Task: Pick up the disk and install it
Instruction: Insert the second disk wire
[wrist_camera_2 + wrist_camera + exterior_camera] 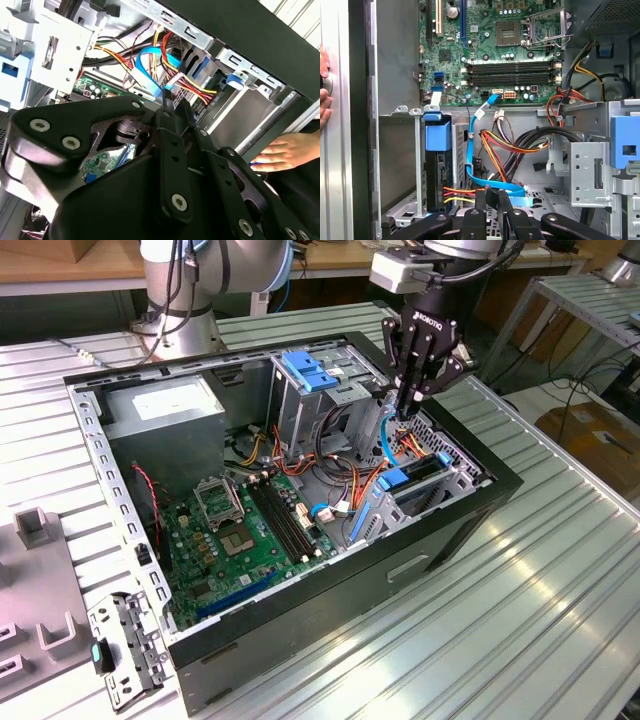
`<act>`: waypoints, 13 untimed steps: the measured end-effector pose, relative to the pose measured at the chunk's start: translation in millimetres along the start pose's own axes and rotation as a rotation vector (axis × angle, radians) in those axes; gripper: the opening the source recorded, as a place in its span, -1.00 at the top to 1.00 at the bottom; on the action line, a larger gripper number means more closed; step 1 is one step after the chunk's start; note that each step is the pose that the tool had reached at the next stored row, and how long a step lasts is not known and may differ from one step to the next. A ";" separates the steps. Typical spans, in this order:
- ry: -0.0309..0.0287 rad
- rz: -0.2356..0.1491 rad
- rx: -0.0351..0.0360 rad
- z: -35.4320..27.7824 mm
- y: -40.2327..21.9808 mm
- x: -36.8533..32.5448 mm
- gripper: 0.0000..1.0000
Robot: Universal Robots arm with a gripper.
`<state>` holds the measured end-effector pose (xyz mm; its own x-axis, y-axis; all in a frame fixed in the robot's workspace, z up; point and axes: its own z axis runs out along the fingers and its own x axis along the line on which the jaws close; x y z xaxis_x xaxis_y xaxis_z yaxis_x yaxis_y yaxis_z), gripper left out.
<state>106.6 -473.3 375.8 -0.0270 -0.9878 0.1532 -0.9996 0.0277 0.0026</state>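
Blue-railed disk: the disk [439,165] stands on edge in the low drive bay [400,160] at the case corner, its blue carrier tab [438,137] uppermost. In the exterior view it sits [412,478] just below the arm's tool.
Gripper: down inside the case [420,540], the gripper [492,196] hangs beside the bay with its two fingers drawn together. I see no disk between them, and the tips hover right over the wiring.
Contact: the tool is apart from the disk, near but not touching as far as I can tell.
Seating: by my reading the disk is in its slot. Whether it is pushed fully home I cannot tell.
Snag risk: the flat blue data cable [471,150] loops directly under the fingertips. Any sideways drift could hook it and drag its plug off the motherboard [495,45].
Power lead risk: the red and yellow wires [456,192] run to the disk's end, close by the fingers. A nudge there could loosen that connector or tilt the disk in its rails.
Collision risk: sheet-metal edges of the bay and the tall cage [310,390] hem the tool in, so a tilted lift could scrape or jam it.
Person: a hand [285,150] is off to the side, apart from the case. A hard shove from the arm could shift the case toward it, so that is the one to watch.
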 end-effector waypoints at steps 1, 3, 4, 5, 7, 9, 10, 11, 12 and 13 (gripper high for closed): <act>-0.0001 0.000 0.0000 0.0 0.0 0.0 0.52; -0.0001 0.000 -0.0005 -3.3 0.1 0.4 0.52; -0.0002 0.000 -0.0011 -5.2 0.1 0.8 0.52; -0.0001 0.000 -0.0016 -7.4 0.1 1.1 0.52; -0.0001 0.000 -0.0021 -10.7 0.0 1.5 0.52; 0.0007 -0.001 -0.0030 -11.8 -0.3 0.6 0.52; 0.0052 -0.001 -0.0032 -12.3 -0.8 -1.5 0.52; 0.0122 0.000 -0.0031 -12.6 -0.9 -4.0 0.52; 0.0257 0.000 -0.0027 -12.9 -0.9 -7.7 0.52; 0.0429 0.000 -0.0023 -13.2 -0.9 -12.8 0.52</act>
<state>107.9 -458.6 386.9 -0.0265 -0.9804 0.1955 -0.9996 0.0280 0.0049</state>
